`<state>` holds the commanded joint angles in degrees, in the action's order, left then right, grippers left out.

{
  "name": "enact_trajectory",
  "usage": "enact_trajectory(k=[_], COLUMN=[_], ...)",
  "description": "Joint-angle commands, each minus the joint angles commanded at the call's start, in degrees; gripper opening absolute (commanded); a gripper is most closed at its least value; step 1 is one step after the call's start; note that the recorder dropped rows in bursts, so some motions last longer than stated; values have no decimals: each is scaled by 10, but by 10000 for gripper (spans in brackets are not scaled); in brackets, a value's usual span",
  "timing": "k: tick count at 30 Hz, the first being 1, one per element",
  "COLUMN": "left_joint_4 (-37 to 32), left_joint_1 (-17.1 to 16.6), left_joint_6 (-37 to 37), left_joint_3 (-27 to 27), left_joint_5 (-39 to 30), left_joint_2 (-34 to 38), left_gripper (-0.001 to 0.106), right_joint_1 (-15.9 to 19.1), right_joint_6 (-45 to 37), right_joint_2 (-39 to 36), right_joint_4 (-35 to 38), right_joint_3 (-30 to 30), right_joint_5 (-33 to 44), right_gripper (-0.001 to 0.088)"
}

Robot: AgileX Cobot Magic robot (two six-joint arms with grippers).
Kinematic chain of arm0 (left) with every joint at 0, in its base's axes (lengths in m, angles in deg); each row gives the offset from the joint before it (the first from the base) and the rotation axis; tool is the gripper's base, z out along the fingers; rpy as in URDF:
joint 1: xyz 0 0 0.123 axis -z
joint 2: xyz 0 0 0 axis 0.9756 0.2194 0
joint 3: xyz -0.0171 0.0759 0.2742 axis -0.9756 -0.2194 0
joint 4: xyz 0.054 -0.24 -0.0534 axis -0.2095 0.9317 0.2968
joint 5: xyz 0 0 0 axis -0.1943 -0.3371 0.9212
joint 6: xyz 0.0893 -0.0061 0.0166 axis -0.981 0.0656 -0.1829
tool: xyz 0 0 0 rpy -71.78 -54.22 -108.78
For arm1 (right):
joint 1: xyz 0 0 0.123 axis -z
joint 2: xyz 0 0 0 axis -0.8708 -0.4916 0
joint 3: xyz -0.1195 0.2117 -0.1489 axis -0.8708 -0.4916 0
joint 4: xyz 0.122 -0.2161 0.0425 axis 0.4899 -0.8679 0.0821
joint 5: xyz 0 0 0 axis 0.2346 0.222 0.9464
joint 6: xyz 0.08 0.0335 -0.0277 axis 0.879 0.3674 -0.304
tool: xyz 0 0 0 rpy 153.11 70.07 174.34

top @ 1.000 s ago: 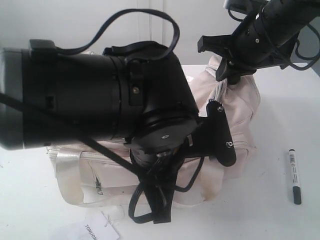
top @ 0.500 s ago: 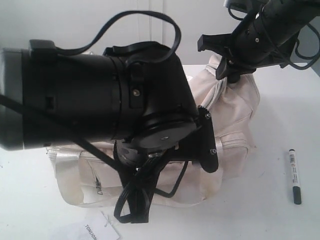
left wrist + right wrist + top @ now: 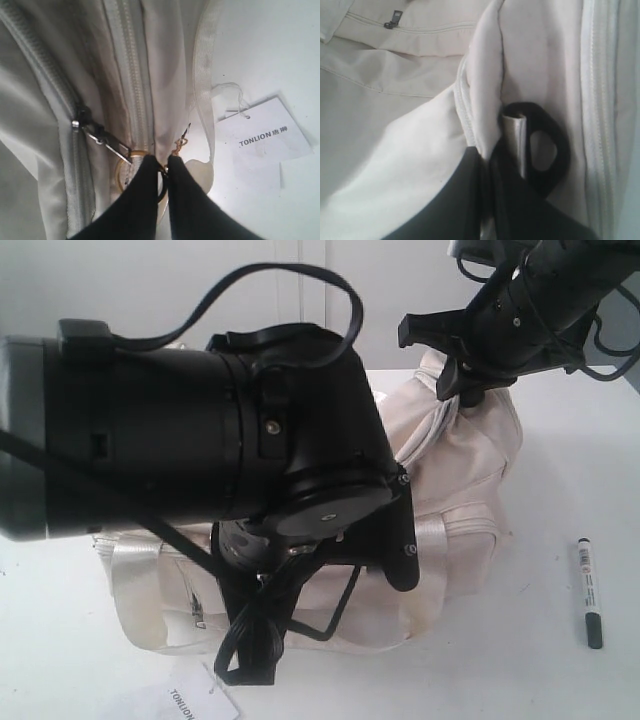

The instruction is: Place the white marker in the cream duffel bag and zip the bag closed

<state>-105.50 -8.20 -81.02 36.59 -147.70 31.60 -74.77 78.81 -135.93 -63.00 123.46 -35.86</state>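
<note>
You have a white table [image 3: 560,490] under everything. In the exterior view the bulky black left arm [image 3: 200,430] sits close to the lens and hides most of the middle. Its gripper cannot be made out there.

The large soft cream duffel bag [image 3: 460,470] lies on the table. Only its right end and lower front edge show past that arm. The black right arm [image 3: 530,310], cut off at the top edge, reaches down to the bag's raised right end.

Right gripper [image 3: 487,150]: fingers pressed nearly together, pinching a fold of cream fabric just beside a black oval strap ring [image 3: 560,150].

A white paper tag [image 3: 262,135] printed TONLION lies on the table beside the bag.

The slim white marker with a dark cap [image 3: 589,592] lies flat on the table, right of the bag and well apart from it, outside it.

Left gripper [image 3: 163,159]: fingers almost touching, closed on the gold ring zip pull [image 3: 122,172], which is part hidden behind them.
</note>
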Motion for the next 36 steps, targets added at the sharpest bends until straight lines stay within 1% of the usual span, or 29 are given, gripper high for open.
enact_trajectory(k=[5,7,8,10,14,22,24,29,36], left_joint_4=[8,24,44,66,79,72,60,58,58], left_joint_1=[-19,-33,-51,-71,-89,-91,-91,-91,-91], left_joint_6=[0,3,3,3,5,37,55,72,86], left_joint_3=[-5,-13,-24,-41,-63,-109,-122,-141,-143], left_joint_5=[0,0,0,0,0,0,0,0,0], left_joint_2=[-5,-10,-17,-28,-65,-119,-131,-156,-187], left_gripper=[0,0,0,0,0,0,0,0,0], right_joint_1=[0,0,0,0,0,0,0,0,0], right_joint_6=[0,0,0,0,0,-4,-8,-8,-8], right_joint_2=[0,0,0,0,0,0,0,0,0], right_joint_4=[0,0,0,0,0,-18,-29,-56,-65], right_joint_3=[0,0,0,0,0,0,0,0,0], right_joint_5=[1,1,1,1,8,8,6,9,10], right_gripper=[0,0,0,0,0,0,0,0,0])
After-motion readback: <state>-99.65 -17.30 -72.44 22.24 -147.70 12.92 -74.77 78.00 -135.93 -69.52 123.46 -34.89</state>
